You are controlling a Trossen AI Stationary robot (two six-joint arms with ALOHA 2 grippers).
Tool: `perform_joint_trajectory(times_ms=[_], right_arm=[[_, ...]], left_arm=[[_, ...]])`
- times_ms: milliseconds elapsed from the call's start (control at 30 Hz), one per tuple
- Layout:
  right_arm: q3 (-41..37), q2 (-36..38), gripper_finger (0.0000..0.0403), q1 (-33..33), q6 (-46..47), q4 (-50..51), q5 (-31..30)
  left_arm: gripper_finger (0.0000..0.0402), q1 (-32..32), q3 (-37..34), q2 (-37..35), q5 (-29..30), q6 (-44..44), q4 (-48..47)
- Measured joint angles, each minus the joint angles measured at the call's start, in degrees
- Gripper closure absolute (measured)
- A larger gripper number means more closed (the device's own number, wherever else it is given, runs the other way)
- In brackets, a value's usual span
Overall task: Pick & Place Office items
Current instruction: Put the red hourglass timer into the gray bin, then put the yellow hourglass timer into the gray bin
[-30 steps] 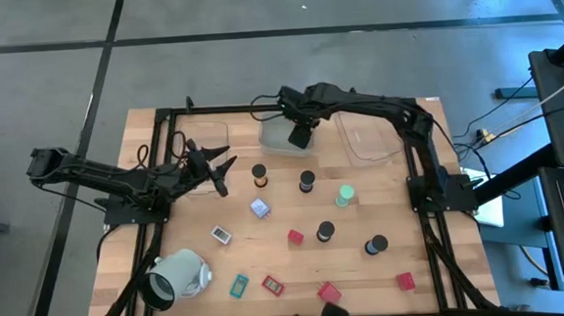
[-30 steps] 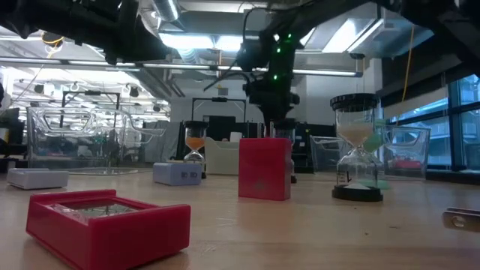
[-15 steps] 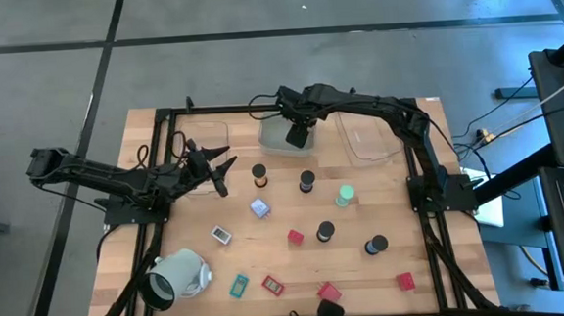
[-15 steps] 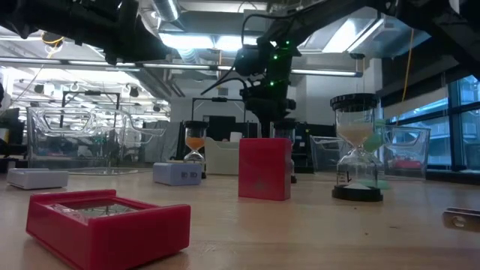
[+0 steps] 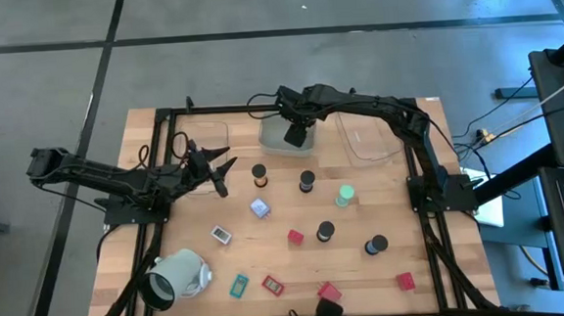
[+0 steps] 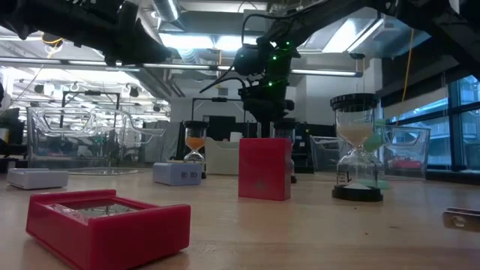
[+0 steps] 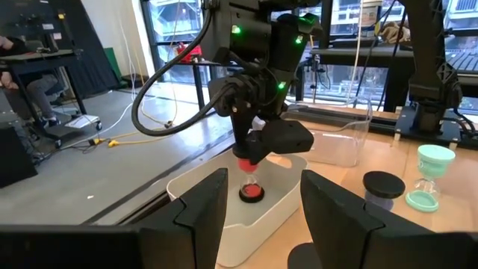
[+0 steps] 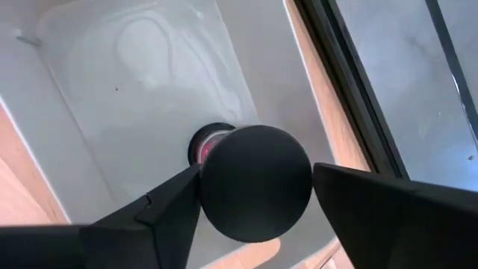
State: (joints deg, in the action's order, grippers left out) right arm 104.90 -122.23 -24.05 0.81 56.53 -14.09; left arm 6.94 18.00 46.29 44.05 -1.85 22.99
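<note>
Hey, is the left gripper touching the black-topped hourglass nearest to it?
Apart. The high view shows a strip of bare wood between the left gripper and the black-topped hourglass.

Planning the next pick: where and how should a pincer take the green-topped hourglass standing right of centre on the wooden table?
Take the green-topped hourglass across its narrow glass waist, coming straight down from above. It stands upright, and its round end caps are wider than the waist, so fingers closing there would likely catch under the top cap. The black-capped hourglass beside it stands apart, leaving room for the fingers.
</note>
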Motion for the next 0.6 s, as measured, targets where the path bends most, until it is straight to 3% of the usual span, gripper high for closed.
perform_joint_trajectory(times_ms=[200, 400, 600], right_arm=[[1.57, 1.65, 0.0106, 0.00, -0.88, 3.18, 0.02], [8.83, 4.45, 0.0103, 0.85, 0.46, 13.32, 0.01], [11.87, 9.43, 0.0122, 3.45, 1.58, 16.97, 0.02]], left_arm=[[0.0235, 0.00, 0.00, 0.00, 0.00, 0.00, -0.10], [0.0235, -0.31, 0.00, 0.00, -0.52, -0.55, 0.32], [0.0217, -3.38, 0.00, 2.38, -14.36, -2.38, 0.55]])
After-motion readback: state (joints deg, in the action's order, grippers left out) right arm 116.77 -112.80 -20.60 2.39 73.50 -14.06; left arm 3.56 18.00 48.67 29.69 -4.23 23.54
